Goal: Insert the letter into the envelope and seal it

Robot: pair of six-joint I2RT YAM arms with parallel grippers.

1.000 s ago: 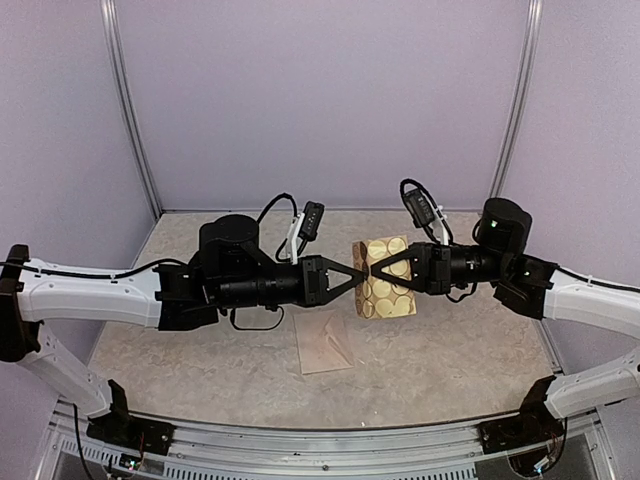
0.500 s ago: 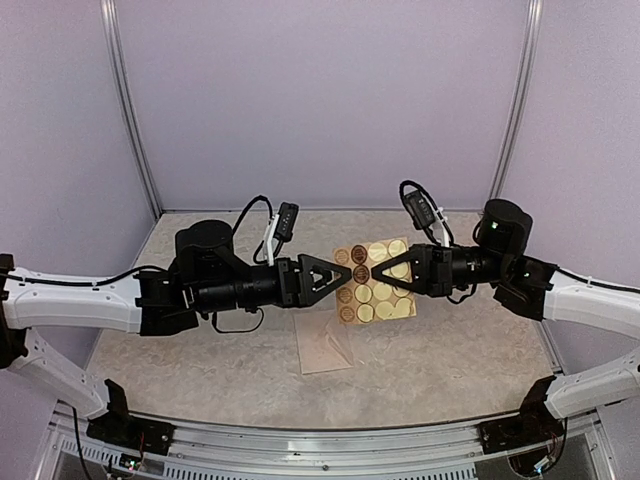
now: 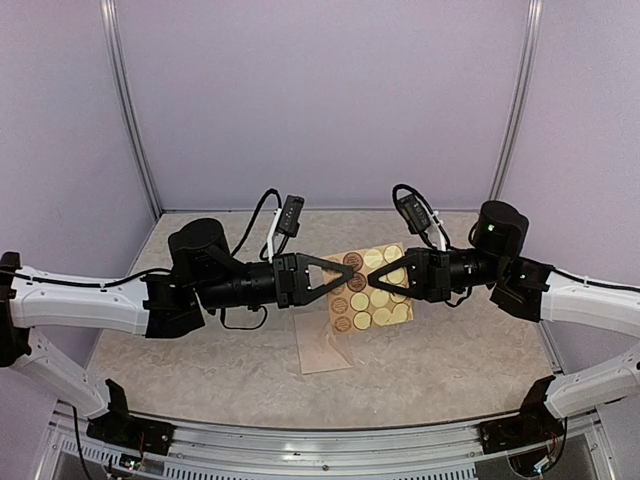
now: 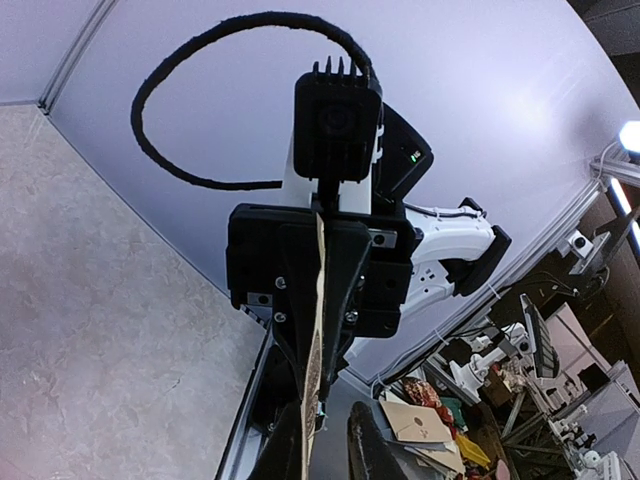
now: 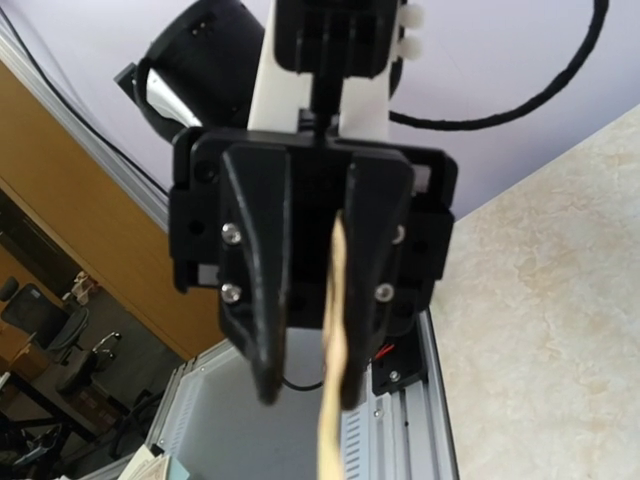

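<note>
A tan sheet of round stickers hangs in the air between the two arms. My right gripper is shut on its right edge. My left gripper straddles the sheet's upper left part with its jaws a little apart. In the left wrist view the sheet runs edge-on beside one of my fingers, with a gap to the other. The right wrist view shows the left gripper the same way, the sheet against one finger. The pale pink envelope lies flat on the table below. The letter is out of view.
The beige table is closed in by purple walls at the back and sides. A metal rail runs along its near edge, between the arm bases.
The left gripper let go of the sheet, drew back to the left, then came forward again with narrower jaws. The sheet turned flatter and shifted left and down in the right gripper.
</note>
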